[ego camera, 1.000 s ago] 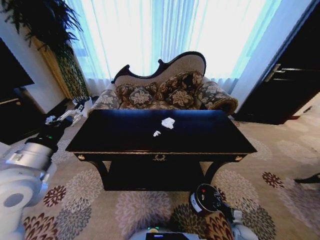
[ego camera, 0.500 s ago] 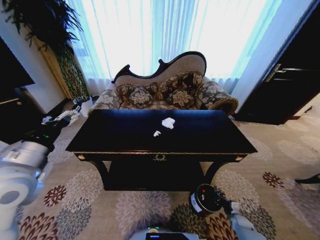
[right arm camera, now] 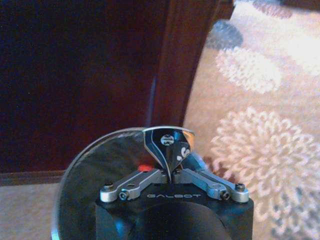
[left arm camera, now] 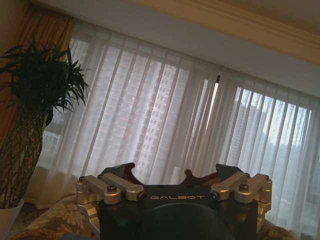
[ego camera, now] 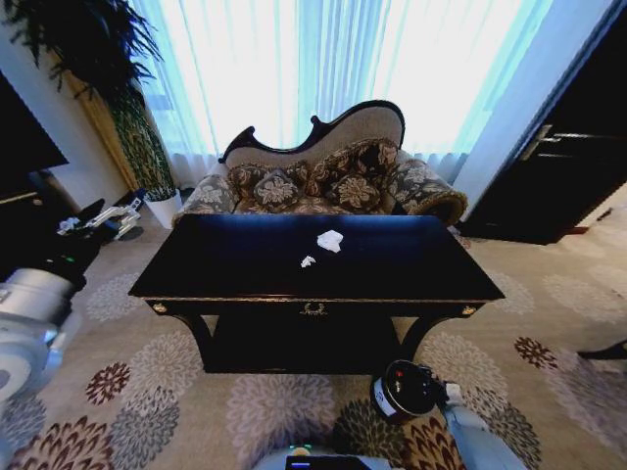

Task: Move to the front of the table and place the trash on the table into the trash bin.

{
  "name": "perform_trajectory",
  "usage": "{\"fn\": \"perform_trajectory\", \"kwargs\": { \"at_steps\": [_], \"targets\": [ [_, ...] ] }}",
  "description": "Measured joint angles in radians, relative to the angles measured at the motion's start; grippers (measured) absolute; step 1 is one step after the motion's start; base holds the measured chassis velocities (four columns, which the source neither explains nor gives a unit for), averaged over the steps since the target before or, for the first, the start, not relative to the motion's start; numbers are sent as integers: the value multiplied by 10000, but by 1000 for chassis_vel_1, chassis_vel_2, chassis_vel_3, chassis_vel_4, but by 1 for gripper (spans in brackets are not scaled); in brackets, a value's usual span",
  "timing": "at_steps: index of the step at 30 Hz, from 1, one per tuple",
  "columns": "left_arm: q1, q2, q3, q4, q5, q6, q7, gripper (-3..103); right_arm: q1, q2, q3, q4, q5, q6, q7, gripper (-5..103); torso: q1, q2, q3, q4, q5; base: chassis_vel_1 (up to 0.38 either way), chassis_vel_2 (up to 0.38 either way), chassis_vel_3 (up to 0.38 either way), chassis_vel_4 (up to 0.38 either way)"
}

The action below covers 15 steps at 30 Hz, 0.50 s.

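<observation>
Table [ego camera: 392, 264] stands straight ahead of the robot in the head view, its dark glossy top carrying the trash: a crumpled white paper scrap [ego camera: 330, 240] lies near the middle of the top, somewhat toward the far edge, and a smaller white scrap [ego camera: 308, 261] lies just beside it, nearer the front edge. The two scraps are close but apart. A patterned sofa [ego camera: 323, 181] sits behind the table's far edge, in front of the bright curtains [ego camera: 323, 69].

The trash bin [ego camera: 404, 390] stands in front of the table's front edge, toward its right leg, on the flowered carpet [ego camera: 196, 411]. The right gripper [right arm camera: 168, 155] has its fingers pressed together on the bin's rim (the right wrist view shows the pinched tips at the rim, with the dark table wood just past it).

The left gripper [ego camera: 98, 217] is raised off the table's left end, well apart from the top, over the carpet near a potted plant [ego camera: 88, 49]. Its fingers are spread, with the curtains showing between them in the left wrist view.
</observation>
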Motion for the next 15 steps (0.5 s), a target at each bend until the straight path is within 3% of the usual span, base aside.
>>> {"fn": "perform_trajectory", "kwargs": {
  "at_steps": [4, 9, 13, 15],
  "targets": [
    [-47, -2, 5, 38, 0, 1, -1, 100, -170, 328, 62, 145, 211, -246, 63, -2, 0, 0, 0, 0, 0, 0, 0, 0, 0],
    [-123, -159, 127, 89, 40, 1, 0, 100, -333, 671, 127, 161, 207, -306, 64, 14, 0, 0, 0, 1, 0, 0, 0, 0, 0],
    [-26, -355, 254, -58, 87, 0, 9, 100, -523, 829, 166, 593, 264, -185, 54, 36, 0, 0, 0, 2, -3, 0, 0, 0, 0],
    [-29, -349, 246, -66, 87, -3, 13, 100, -590, 854, 163, 726, 305, -184, 54, 36, 0, 0, 0, 3, 0, 0, 0, 0, 0]
  ]
}}
